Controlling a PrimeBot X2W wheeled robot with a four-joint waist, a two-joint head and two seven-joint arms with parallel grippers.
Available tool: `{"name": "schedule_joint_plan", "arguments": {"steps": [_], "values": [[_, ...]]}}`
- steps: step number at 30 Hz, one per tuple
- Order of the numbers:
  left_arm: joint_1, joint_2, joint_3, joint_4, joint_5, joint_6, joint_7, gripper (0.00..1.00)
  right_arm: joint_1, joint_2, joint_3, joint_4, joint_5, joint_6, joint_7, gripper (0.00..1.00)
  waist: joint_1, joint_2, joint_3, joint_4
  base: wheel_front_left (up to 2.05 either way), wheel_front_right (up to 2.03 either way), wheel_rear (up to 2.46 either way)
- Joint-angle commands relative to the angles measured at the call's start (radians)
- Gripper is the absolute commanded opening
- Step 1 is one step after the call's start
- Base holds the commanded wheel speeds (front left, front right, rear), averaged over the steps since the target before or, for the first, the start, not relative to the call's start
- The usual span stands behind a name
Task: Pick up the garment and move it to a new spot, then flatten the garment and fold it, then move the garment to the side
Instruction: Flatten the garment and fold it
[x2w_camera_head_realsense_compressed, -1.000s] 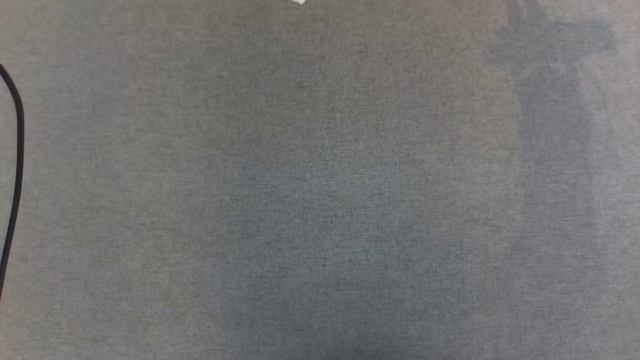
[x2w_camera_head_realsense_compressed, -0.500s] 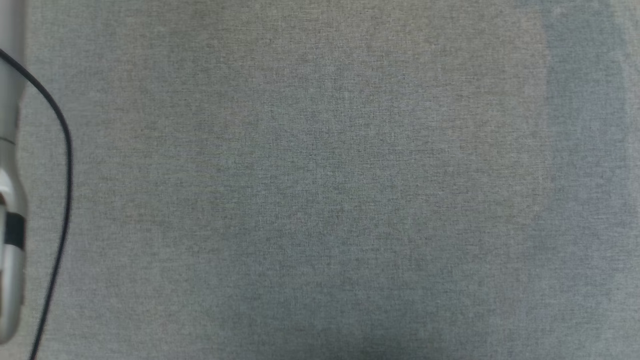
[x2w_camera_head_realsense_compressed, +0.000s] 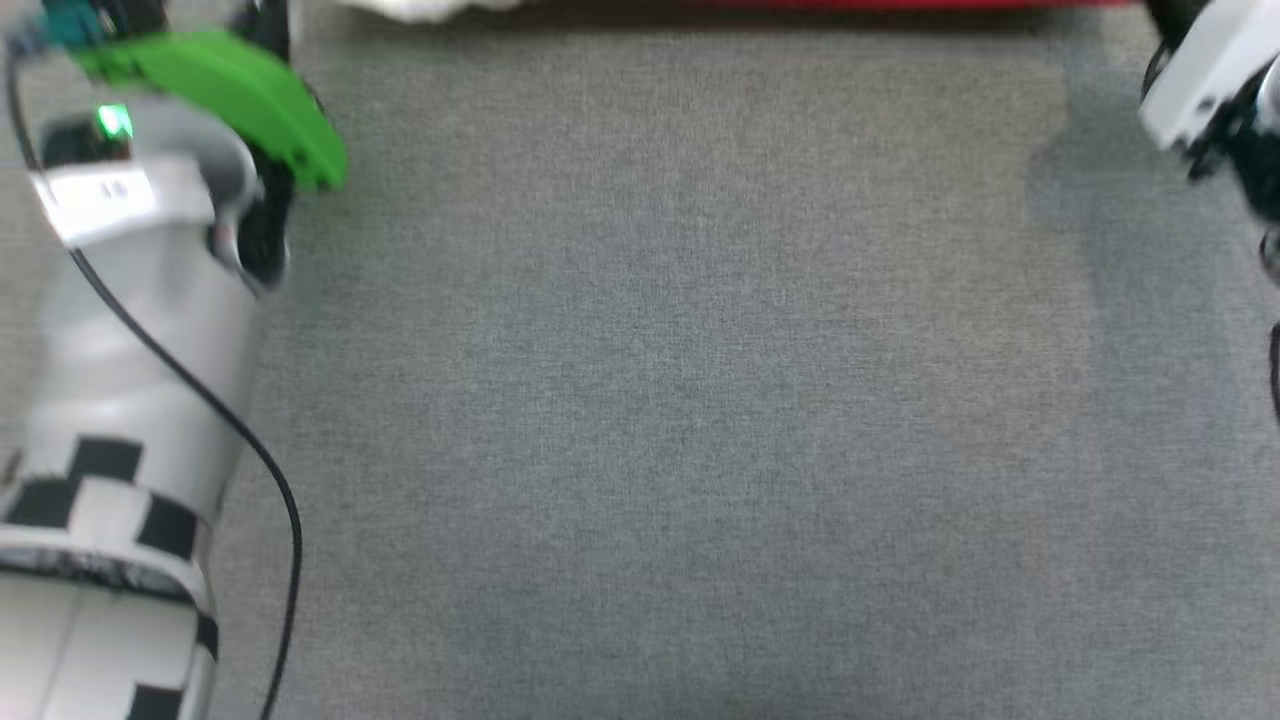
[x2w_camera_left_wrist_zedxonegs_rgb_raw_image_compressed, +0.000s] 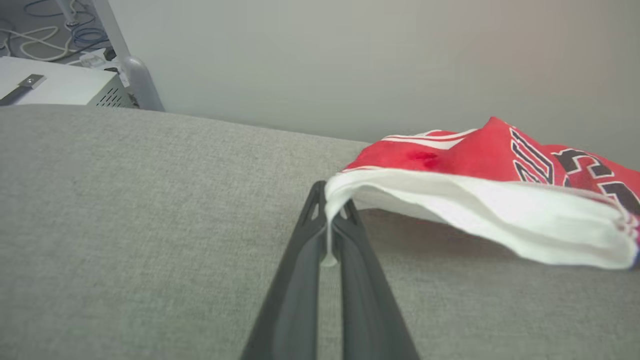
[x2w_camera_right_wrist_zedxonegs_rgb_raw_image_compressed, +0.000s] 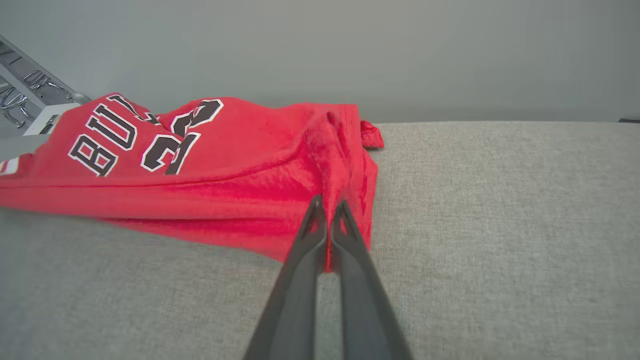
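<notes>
Garment (x2w_camera_head_realsense_compressed: 900, 3), red and white, lies along the head view's top edge, beyond grey cloth (x2w_camera_head_realsense_compressed: 660, 400). In the left wrist view, the left gripper (x2w_camera_left_wrist_zedxonegs_rgb_raw_image_compressed: 331, 210) pinches its white edge (raised off the cloth). In the right wrist view, the right gripper (x2w_camera_right_wrist_zedxonegs_rgb_raw_image_compressed: 327, 212) clamps a red fold.

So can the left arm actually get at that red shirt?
Looks like yes: the left gripper is shut on the garment at its white sleeve edge.
</notes>
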Motion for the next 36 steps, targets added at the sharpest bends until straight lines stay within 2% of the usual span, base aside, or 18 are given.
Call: {"name": "schedule_joint_plan", "arguments": {"steps": [1,11,19,27,36], "values": [[0.056,0.004,-0.002,0.008,-0.012,-0.005,-0.015,0.0,0.047,-0.015,0.006,-0.006,0.019,-0.002,-0.014,0.0,-0.0001,-0.0001,-0.059,0.007,0.0,0.0,0.0],[0.382,0.03,-0.001,-0.039,-0.038,-0.015,-0.067,0.0,0.315,-0.044,0.063,-0.056,0.099,-0.002,-0.055,0.0,-0.0001,-0.0001,-0.239,0.0,0.0,0.0,0.0],[0.642,0.048,0.01,-0.163,-0.065,0.016,-0.075,0.0,0.502,-0.085,0.07,-0.11,0.14,-0.002,-0.084,0.0,-0.0001,-0.0001,-0.349,0.008,0.0,0.0,0.0],[0.895,0.102,0.042,-0.395,-0.112,0.117,-0.028,0.0,0.682,-0.122,0.049,-0.18,0.15,-0.002,-0.104,0.0,-0.0001,-0.0001,-0.436,0.013,0.0,0.0,0.0],[1.208,0.196,0.085,-0.813,-0.152,0.31,0.069,0.0,0.889,-0.149,-0.025,-0.269,0.126,-0.002,-0.11,0.0,-0.0001,-0.0001,-0.494,0.022,0.0,0.0,0.0]]}}
